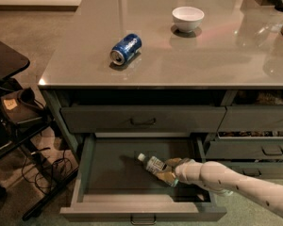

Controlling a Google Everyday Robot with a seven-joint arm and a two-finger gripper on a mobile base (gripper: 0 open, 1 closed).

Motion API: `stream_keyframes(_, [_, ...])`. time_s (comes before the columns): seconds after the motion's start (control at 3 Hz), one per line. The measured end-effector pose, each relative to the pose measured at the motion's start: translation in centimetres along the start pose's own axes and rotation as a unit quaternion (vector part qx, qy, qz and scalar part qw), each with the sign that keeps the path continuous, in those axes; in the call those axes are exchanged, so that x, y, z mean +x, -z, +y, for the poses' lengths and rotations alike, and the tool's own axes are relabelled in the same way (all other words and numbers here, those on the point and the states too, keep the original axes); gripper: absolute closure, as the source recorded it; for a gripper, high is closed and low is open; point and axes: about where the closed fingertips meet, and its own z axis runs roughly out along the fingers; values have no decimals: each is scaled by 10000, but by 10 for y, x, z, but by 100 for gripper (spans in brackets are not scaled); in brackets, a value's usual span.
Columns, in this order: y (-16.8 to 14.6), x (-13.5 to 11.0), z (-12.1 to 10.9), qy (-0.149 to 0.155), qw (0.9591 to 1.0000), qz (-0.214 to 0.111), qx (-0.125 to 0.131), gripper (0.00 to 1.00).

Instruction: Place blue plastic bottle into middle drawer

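The blue plastic bottle (154,165) is a small clear bottle with a white cap and pale label. It lies tilted inside the open middle drawer (108,173), cap pointing up-left. My gripper (170,171) reaches in from the right on a pale arm and is at the bottle's base end. The bottle seems to rest on or just above the drawer's flat dark bottom. The drawer one level higher (142,119) is shut.
A blue soda can (126,48) lies on its side on the grey countertop (203,60), and a white bowl (187,18) stands behind it. Narrower drawers (269,149) are in the right column. A black stand with cables (19,126) is at the left.
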Motion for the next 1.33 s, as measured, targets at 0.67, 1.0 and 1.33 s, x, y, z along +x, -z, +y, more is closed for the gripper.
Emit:
stream_keyframes(0.67, [0,0,0,0,10000,0,-1,12])
stream_keyframes(1.0, [0,0,0,0,10000,0,-1,0])
stream_keyframes(1.33, [0,0,0,0,10000,0,-1,0])
